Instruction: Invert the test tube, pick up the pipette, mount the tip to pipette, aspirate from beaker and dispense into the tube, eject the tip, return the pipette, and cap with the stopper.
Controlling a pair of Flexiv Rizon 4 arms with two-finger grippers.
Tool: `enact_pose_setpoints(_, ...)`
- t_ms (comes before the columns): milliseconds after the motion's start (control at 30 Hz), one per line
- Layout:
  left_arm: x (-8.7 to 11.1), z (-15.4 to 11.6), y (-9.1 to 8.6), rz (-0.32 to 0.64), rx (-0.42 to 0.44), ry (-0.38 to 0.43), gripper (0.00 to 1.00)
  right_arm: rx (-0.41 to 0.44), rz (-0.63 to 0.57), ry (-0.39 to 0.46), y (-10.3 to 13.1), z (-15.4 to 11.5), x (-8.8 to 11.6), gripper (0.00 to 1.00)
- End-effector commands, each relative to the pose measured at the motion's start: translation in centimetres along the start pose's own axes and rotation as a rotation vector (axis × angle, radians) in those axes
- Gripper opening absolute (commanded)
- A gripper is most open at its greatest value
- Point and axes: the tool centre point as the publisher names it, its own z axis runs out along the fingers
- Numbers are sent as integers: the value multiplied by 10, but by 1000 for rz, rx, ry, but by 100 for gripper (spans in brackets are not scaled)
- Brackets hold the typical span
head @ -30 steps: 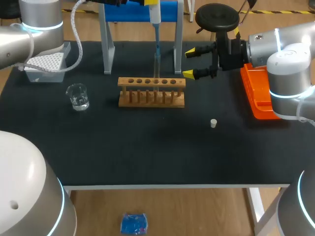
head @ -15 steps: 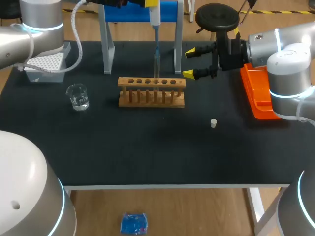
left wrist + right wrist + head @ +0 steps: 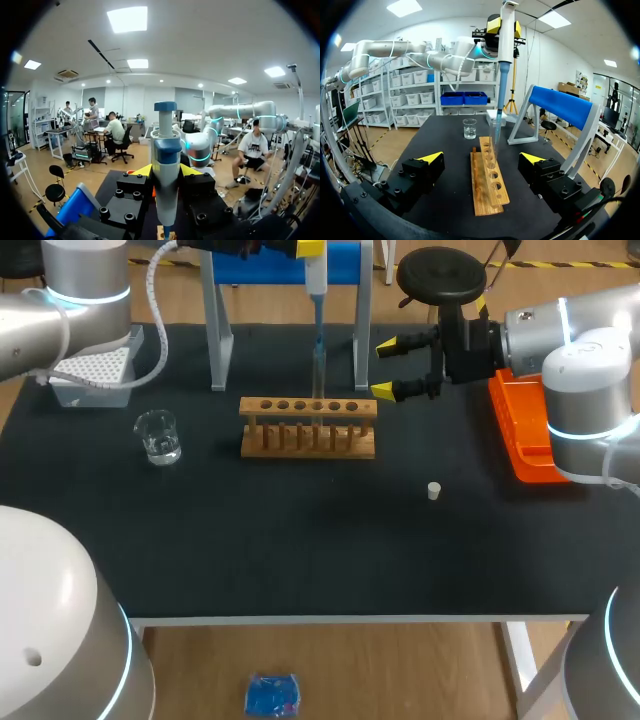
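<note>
L gripper [image 3: 167, 172] grasps pipette [image 3: 504, 35] vertical, tip down at tube [image 3: 496, 131]; R gripper [image 3: 384, 368] released.

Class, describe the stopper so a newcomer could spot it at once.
Start at the wooden rack in the middle of the black table. Between it and the orange tray, nearer the front edge, sits the stopper. It alone is a small white plug, touching nothing.

Head view looks down over the table [image 3: 300, 540] from the front. Left wrist view hugs the pipette [image 3: 166, 165]; right wrist view faces it along the rack [image 3: 484, 200].
</note>
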Motion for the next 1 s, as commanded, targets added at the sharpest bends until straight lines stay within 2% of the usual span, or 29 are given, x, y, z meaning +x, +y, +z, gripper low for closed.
enact_pose_setpoints(33,2,0,1,-2,1,-6,0,1,0,0,0,0,0,100)
enact_pose_setpoints(1000,3,1,6,6,9,-4,0,1,0,0,0,0,0,100)
